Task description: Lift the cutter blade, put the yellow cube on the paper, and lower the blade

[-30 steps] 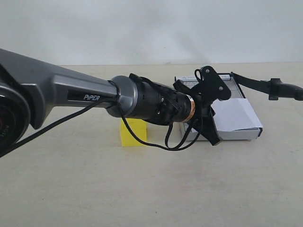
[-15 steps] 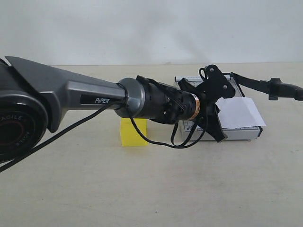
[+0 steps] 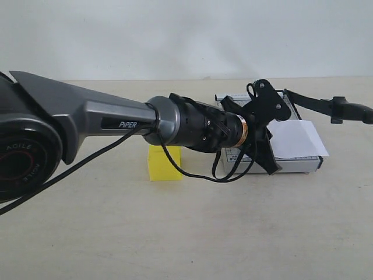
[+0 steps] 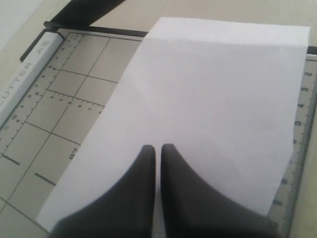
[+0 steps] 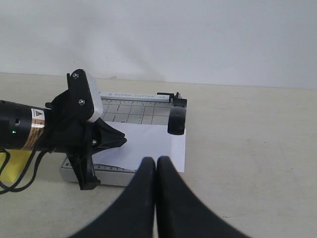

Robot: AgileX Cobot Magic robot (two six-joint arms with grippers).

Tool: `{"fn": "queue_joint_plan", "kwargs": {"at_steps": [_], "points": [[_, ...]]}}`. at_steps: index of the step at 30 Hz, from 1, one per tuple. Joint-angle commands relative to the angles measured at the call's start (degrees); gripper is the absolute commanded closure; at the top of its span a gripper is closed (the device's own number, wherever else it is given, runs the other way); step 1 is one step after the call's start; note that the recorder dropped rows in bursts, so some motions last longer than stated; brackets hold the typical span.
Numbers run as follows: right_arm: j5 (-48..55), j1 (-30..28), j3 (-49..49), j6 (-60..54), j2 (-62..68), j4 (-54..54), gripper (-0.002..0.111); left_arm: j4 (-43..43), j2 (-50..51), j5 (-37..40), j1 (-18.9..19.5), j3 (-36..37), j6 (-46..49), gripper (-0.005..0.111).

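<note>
the left pincer presses on the paper with its fingers together. the paper lies on the grey gridded base. the cutter blade stands raised off the base. the yellow cube sits on the tabletop near the base, not touching it. the right pincer is closed and empty.

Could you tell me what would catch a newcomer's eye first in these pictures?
The grey left arm stretches across the exterior view, its hand shut over the white paper on the grey trimmer. Behind the arm, a yellow cube sits on the table, and the black blade stands raised at the right.
</note>
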Motion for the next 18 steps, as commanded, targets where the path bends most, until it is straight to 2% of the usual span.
{"fn": "queue_joint_plan", "kwargs": {"at_steps": [1, 9, 15, 18], "points": [[-0.6, -0.3, 0.2, -0.2, -0.2, 0.0, 0.108, -0.1, -2.3, 6.1, -0.1, -0.5, 0.0, 0.102], [-0.6, -0.3, 0.2, -0.2, -0.2, 0.0, 0.108, -6.5, -7.5, 17.3, -0.1, -0.3, 0.5, 0.102], [-0.6, -0.3, 0.2, -0.2, -0.2, 0.0, 0.108, -19.6, -8.4, 16.3, -0.1, 1.3, 13.3, 0.102], [-0.6, -0.3, 0.2, -0.2, -0.2, 0.0, 0.108, -21.4, -8.4, 12.8, -0.1, 3.3, 15.6, 0.102]]}}
